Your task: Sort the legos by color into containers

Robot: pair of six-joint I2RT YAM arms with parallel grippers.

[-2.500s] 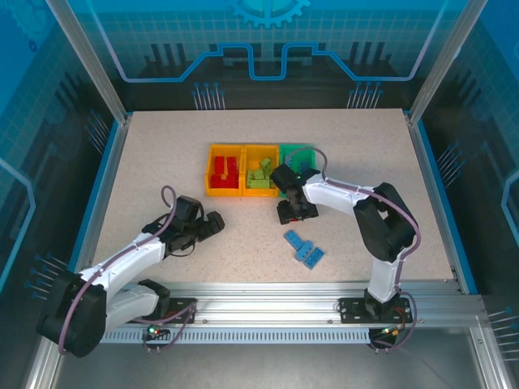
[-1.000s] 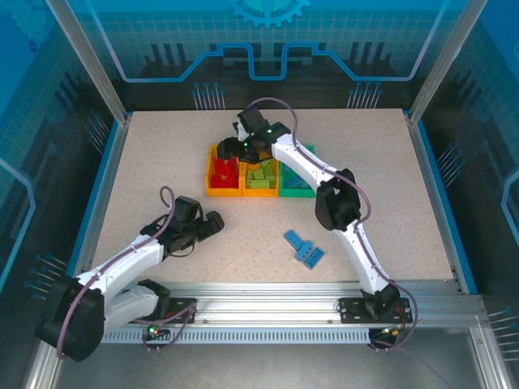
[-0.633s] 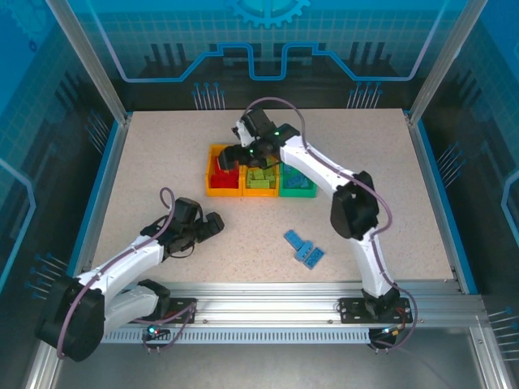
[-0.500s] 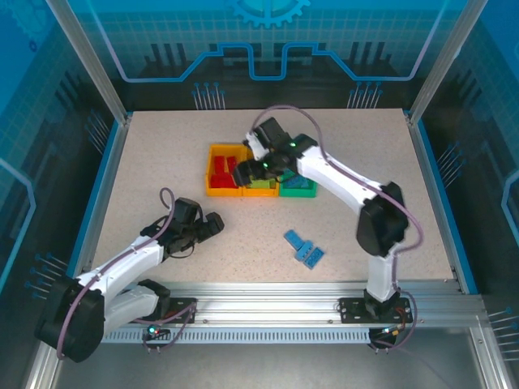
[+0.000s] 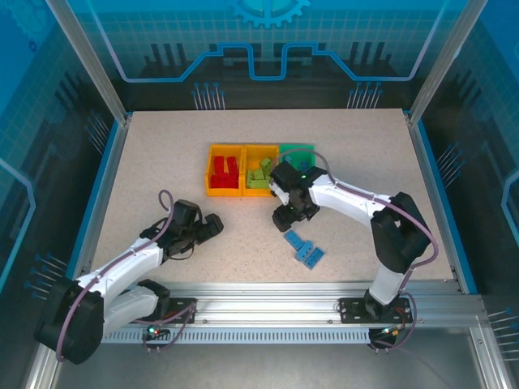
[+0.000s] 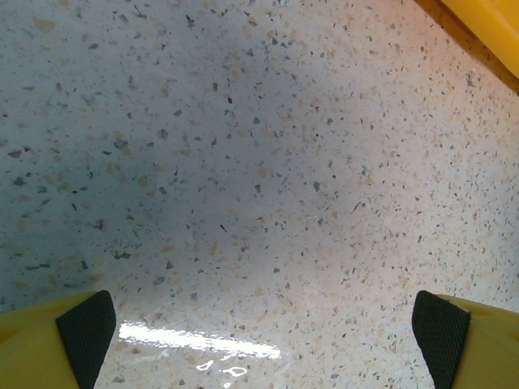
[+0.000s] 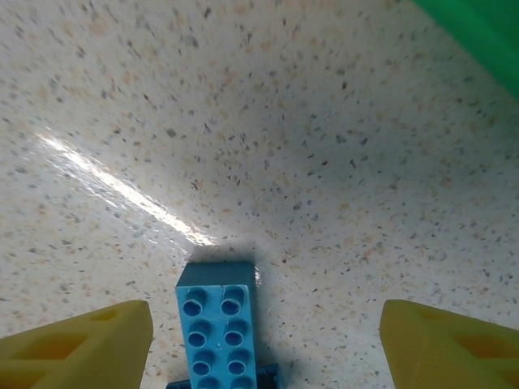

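right fingers (image 7: 85,339) apart over a blue lego (image 7: 217,324); left fingers (image 6: 49,344) apart too

robot lab cell, aluminium frame (image 5: 89,69)

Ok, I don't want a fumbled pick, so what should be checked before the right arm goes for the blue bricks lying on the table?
1. Right gripper open: ok, its yellow fingers stand wide apart with nothing held.
2. Light blue studded brick between the fingers: ok, though it lies left of centre.
3. Height over the brick: cannot tell.
4. Green plastic bin free to receive: cannot tell, the right arm covers its near part.
5. Left gripper out of the way: ok, open over bare speckled table, well apart from the brick.
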